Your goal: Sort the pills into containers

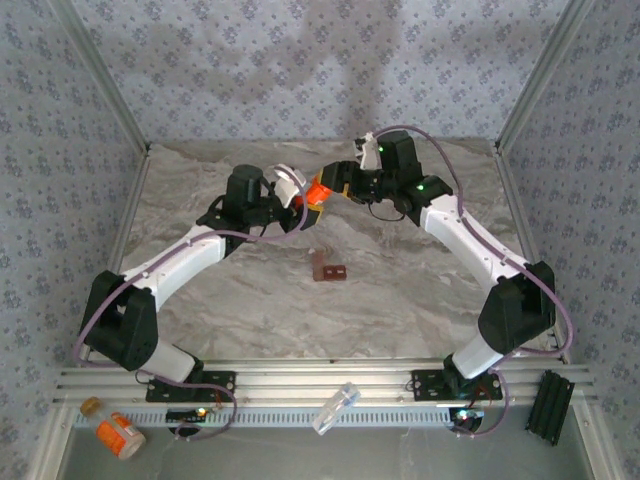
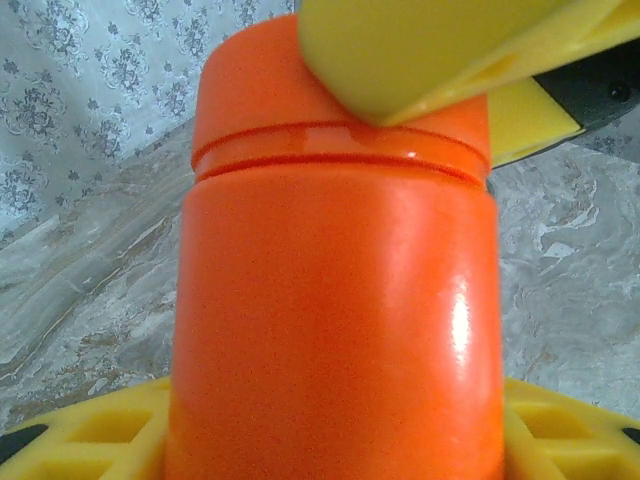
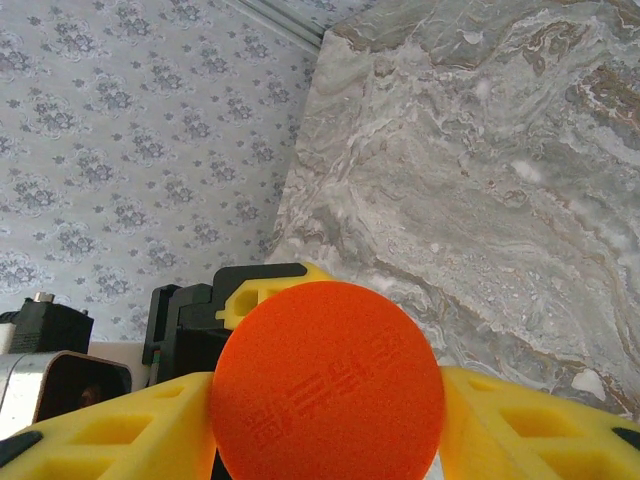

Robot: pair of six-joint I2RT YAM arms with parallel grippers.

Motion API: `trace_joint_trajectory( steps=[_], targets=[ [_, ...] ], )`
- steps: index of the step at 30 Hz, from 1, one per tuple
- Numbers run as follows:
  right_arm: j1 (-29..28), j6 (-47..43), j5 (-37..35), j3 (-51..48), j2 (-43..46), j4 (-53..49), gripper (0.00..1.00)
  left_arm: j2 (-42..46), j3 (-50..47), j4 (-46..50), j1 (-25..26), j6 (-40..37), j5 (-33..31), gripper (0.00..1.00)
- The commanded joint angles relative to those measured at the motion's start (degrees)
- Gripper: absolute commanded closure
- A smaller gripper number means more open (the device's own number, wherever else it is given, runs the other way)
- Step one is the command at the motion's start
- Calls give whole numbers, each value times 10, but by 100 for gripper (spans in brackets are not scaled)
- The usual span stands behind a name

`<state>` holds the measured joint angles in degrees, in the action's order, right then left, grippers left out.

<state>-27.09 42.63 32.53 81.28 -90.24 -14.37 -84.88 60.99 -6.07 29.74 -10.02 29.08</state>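
so the pill box (image 1: pixel 328 268), the little dark red-brown rectangular one, is lying near the middle of the desk (image 1: pixel 420 290), well apart from both my grippers. from overhead it's way too small to see if anything's in its compartments, so can't say.

what i'm actually holding is the orange bottle (image 2: pixel 335 330), up in the air over the far half of the desk. my left gripper (image 1: pixel 305 203) has its yellow fingers (image 2: pixel 85 445) pinching the body, one on each side. my right gripper (image 1: pixel 333 186) comes in from the opposite side with its fingers (image 3: pixel 110 425) pressed against both sides of the round cap (image 3: pixel 327 385).

the bottle is smooth glossy orange plastic, a plain cylinder, and i can't see through it. the cap is the same orange, matte and a bit grainy on top, with faint raised marks i can't read. the finger pads are yellow with hollowed-out grid pockets. the desk has a grey-white marble pattern.

on the metal rail (image 1: pixel 300 385) along the near edge, a labelled orange bottle (image 1: pixel 120 436) lies by the left corner, and a clear plastic tube (image 1: pixel 335 408) lies near the middle.
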Motion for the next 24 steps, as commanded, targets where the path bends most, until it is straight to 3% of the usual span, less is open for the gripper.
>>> trace_joint_trajectory(
  steps=[1, 8, 15, 17, 20, 23, 24],
  targets=[
    [-3, 4, 28, 25, -8, 24, 47, -2, 27, -7, 6, -7, 25, 100],
    [7, -30, 82, 16, -10, 65, 60, 0, 34, 4, 6, -8, 40, 100],
    [37, -273, 179, -23, 0, 55, 59, 13, 39, 16, 7, 8, 74, 100],
    [52, -307, 202, -31, -1, 49, 59, 16, 40, 17, 7, 10, 82, 100],
    [64, -281, 218, -33, -4, 62, 54, 16, 40, 20, 6, 11, 81, 100],
    [72, -188, 207, -50, 17, 117, 33, 13, 39, 21, 6, 4, 61, 100],
    [75, -164, 190, -49, 26, 117, 30, 13, 37, 20, 6, 1, 53, 100]
  ],
)
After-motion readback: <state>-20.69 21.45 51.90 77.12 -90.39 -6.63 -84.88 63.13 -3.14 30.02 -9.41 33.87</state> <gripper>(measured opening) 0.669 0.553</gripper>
